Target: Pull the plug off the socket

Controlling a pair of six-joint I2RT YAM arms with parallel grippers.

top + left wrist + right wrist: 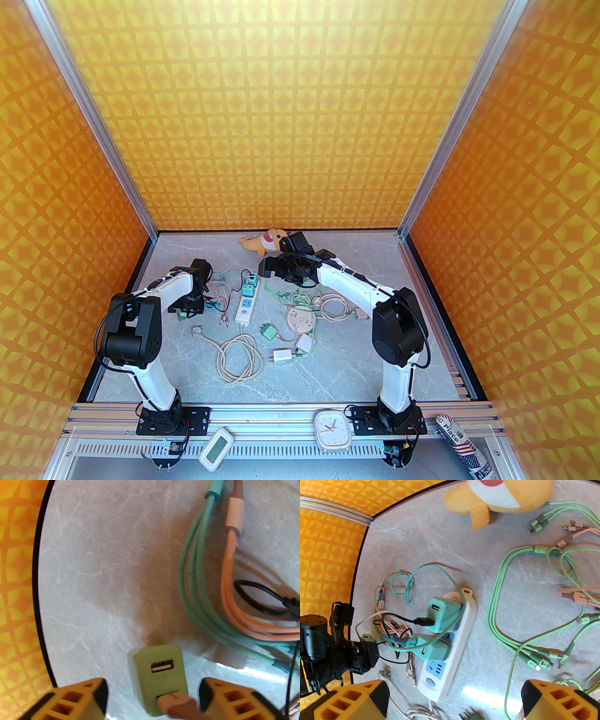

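Green plug (146, 679) — between the left gripper's (153, 687) spread jaws

White power strip (469, 614), teal plugs (443, 612), orange patterned walls (300, 117), grey marbled table (351, 370)

High rear overview, two close downward wrist views, power strip (243, 313) in both overview and right wrist

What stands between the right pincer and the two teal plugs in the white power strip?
Nothing solid. The right pincer hangs open above the table. The upper teal plug and lower teal plug sit exposed in the power strip; only a thin teal cable arches across them, and a black cable leaves the upper one.
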